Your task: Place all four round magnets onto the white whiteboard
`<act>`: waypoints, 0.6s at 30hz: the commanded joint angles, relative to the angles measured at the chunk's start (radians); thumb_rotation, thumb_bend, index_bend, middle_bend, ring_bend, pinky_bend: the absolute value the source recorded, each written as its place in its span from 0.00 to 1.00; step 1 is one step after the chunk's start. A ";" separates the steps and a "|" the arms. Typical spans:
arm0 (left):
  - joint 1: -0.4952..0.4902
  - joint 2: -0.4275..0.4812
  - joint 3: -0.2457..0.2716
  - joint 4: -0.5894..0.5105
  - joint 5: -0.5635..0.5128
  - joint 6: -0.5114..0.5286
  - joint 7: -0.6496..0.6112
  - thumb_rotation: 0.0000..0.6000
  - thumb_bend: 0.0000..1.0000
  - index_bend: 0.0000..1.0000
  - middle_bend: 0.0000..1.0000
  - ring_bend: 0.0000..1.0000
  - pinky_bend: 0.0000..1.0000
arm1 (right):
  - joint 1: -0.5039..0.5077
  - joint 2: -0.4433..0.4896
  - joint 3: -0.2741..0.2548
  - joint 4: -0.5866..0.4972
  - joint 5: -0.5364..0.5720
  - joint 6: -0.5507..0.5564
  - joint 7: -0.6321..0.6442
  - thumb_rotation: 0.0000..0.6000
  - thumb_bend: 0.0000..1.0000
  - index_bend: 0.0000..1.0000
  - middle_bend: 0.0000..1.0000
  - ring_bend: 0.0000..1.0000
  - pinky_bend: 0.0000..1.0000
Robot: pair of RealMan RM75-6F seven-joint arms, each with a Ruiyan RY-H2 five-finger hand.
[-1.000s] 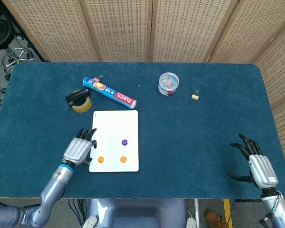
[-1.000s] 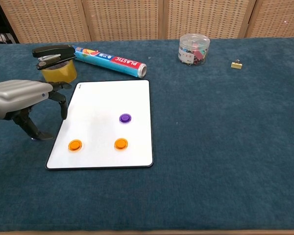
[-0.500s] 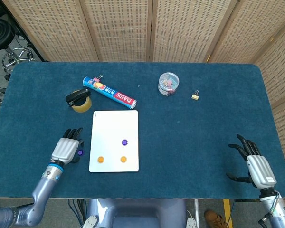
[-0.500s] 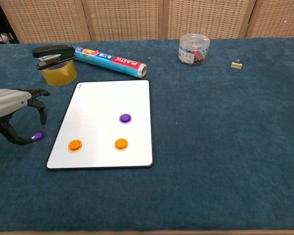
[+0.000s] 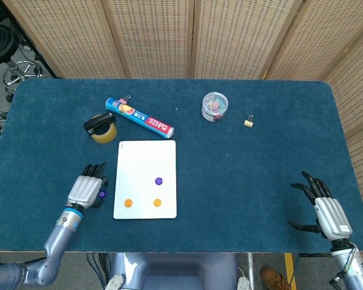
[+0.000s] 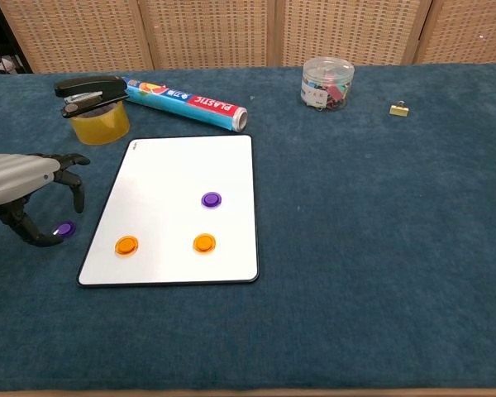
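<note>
The white whiteboard [image 5: 146,158] [image 6: 186,161] lies flat left of the table's centre. On it sit a purple magnet [image 5: 158,180] [image 6: 211,199] and two orange magnets [image 5: 128,203] [image 6: 126,245], [image 5: 157,203] [image 6: 203,242]. A second purple magnet [image 5: 101,194] [image 6: 64,229] lies on the blue cloth just left of the board. My left hand [image 5: 85,190] [image 6: 21,175] hovers over that spot with fingers arched apart; its thumb tip is right beside the magnet. My right hand [image 5: 327,210] hovers spread at the front right, holding nothing.
Behind the board stand a yellow tape roll with a black stapler on it [image 5: 101,127] [image 6: 95,103], a plastic-wrap tube [image 5: 140,118] [image 6: 186,102], a clear jar of clips [image 5: 215,106] [image 6: 326,83] and a small binder clip [image 5: 248,122] [image 6: 398,108].
My left hand left the board's left edge and moved left onto the cloth, uncovering the purple magnet by its thumb; in the last half second it barely shifted. The right hand stayed put.
</note>
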 commanded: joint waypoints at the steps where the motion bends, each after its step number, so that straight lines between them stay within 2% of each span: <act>1: 0.000 -0.003 -0.002 0.002 -0.002 -0.002 0.004 1.00 0.24 0.43 0.00 0.00 0.00 | 0.000 0.000 0.000 0.000 0.000 0.000 0.000 1.00 0.08 0.22 0.00 0.00 0.00; 18: 0.005 -0.023 -0.010 0.017 -0.019 -0.018 0.027 1.00 0.25 0.45 0.00 0.00 0.00 | -0.001 0.004 0.001 -0.001 0.000 0.003 0.005 1.00 0.08 0.22 0.00 0.00 0.00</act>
